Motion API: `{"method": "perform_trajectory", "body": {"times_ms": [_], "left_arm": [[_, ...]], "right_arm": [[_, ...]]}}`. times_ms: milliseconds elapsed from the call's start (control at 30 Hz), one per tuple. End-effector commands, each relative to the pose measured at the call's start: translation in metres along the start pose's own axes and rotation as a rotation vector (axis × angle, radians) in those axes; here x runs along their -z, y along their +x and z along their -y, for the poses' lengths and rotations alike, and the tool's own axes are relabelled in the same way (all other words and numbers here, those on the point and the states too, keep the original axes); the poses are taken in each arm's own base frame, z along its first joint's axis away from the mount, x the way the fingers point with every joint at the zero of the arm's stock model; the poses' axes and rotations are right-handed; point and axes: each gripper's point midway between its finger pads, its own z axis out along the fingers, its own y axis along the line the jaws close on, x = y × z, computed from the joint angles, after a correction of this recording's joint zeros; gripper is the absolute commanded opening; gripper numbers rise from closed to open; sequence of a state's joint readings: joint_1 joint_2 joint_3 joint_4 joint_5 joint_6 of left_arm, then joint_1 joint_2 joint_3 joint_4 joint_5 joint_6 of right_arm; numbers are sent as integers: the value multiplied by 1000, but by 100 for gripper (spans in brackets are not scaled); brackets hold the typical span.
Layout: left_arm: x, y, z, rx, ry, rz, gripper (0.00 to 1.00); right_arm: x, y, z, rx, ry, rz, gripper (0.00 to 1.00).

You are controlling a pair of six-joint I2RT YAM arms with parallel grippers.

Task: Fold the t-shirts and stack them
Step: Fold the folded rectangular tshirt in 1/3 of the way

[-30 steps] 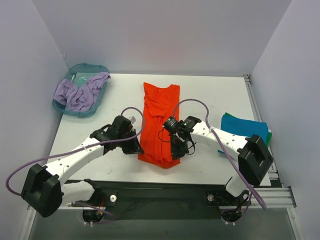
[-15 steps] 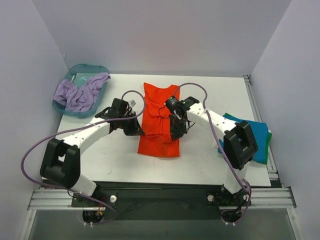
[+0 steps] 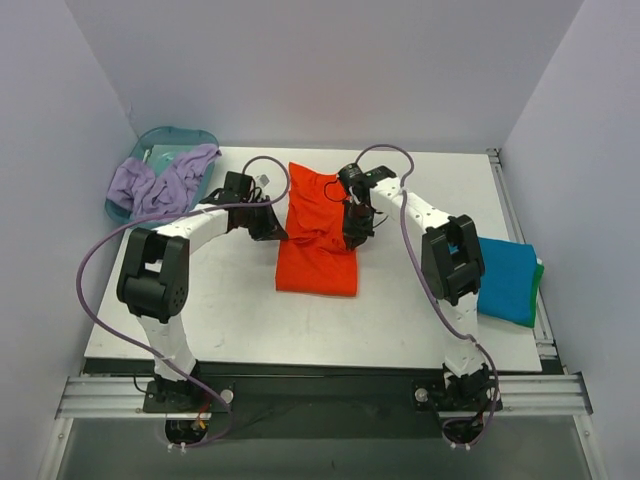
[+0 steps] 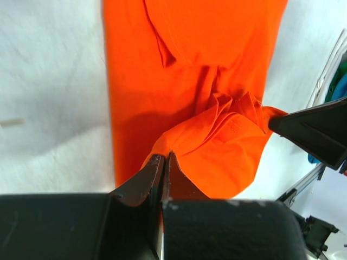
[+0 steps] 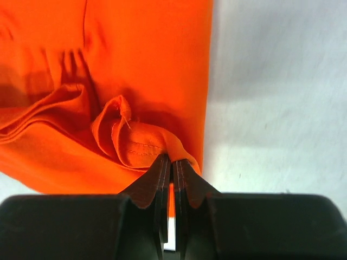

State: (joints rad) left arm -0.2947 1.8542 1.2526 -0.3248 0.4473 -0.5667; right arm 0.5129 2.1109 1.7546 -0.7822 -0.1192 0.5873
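Note:
The orange-red t-shirt point(image 3: 318, 245) lies in the middle of the white table, its near half doubled back over the far half. My left gripper point(image 3: 276, 232) is shut on the shirt's left hem corner point(image 4: 179, 142). My right gripper point(image 3: 352, 236) is shut on the right hem corner point(image 5: 142, 146). Both hold the cloth a little above the layer beneath. A teal-blue folded shirt point(image 3: 503, 275) lies on a green one point(image 3: 540, 270) at the table's right edge.
A translucent teal basin point(image 3: 146, 215) with a lilac cloth point(image 3: 160, 185) in it stands at the back left corner. A metal rail point(image 3: 515, 225) runs along the table's right side. The white table point(image 3: 230, 320) shows bare in front of the shirt.
Both grippers have carried the shirt's near hem away from the arm bases toward the far end, doubling the shirt over itself. The arms have stretched out further.

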Motion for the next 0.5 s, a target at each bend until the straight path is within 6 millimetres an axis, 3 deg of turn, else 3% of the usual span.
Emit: {"method": "perform_trajectory", "body": {"times_ms": [0, 100, 367, 400, 433, 467], "left_arm": [[-2, -44, 22, -86, 108, 97, 0], [-10, -48, 23, -93, 130, 91, 0], [-23, -57, 13, -73, 131, 93, 0], [-22, -60, 12, -67, 128, 104, 4], [-21, -63, 12, -59, 127, 118, 24], [-20, -68, 10, -45, 124, 142, 35]], "right_arm": [[1, -20, 5, -6, 12, 3, 0], [-3, -34, 3, -24, -2, 9, 0], [-10, -44, 9, -53, -8, -3, 0], [-8, -48, 7, -51, -21, 3, 3], [-7, -51, 5, -52, -30, 7, 12], [-8, -53, 5, -52, -38, 7, 22]]}}
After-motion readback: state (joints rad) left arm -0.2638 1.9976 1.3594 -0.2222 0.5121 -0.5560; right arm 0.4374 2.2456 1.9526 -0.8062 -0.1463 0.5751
